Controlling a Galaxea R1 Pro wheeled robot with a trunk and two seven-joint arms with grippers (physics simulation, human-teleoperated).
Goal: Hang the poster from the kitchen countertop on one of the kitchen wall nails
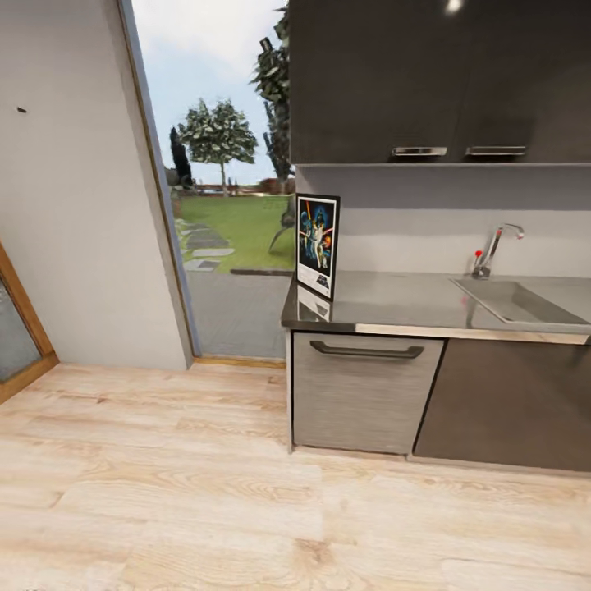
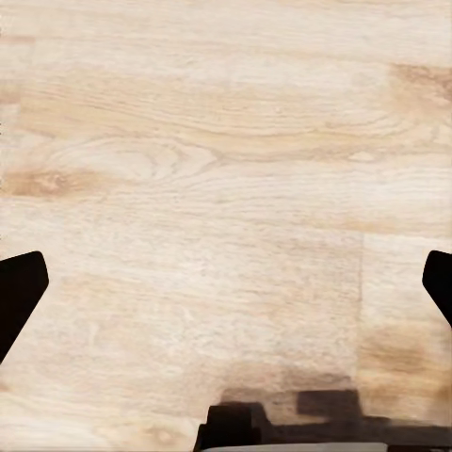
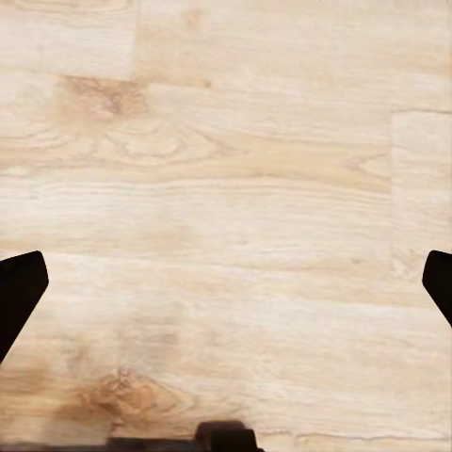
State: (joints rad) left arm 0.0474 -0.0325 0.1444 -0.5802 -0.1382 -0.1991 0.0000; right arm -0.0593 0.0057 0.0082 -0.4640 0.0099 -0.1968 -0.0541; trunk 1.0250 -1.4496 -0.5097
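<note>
**A:** Where does the poster [image 1: 318,244] stand, and why there?

**B:** Upright at the left end of the kitchen countertop [image 1: 410,305], its lower edge on the steel, well apart from both grippers. It seems set near the corner so that an arm could reach it from the open floor side, clear of the sink [image 1: 515,302] and chrome tap [image 1: 496,249] further along.

**A:** Its orientation?

**B:** Long axis vertical. The printed face is turned toward the room, angled slightly toward the doorway; whether it leans on anything cannot be told.

**A:** And the grippers?

**B:** The left gripper [image 2: 226,282] and right gripper [image 3: 226,282] both hang over the wooden floor [image 1: 164,492], fingertips spread wide at the frame edges, nothing between them. Arms lowered suits travelling, in my judgement.

**A:** The target?

**B:** A wall nail [image 1: 21,109], a tiny dark peg high on the pale wall [image 1: 74,205], beyond the doorway from the poster.
</note>
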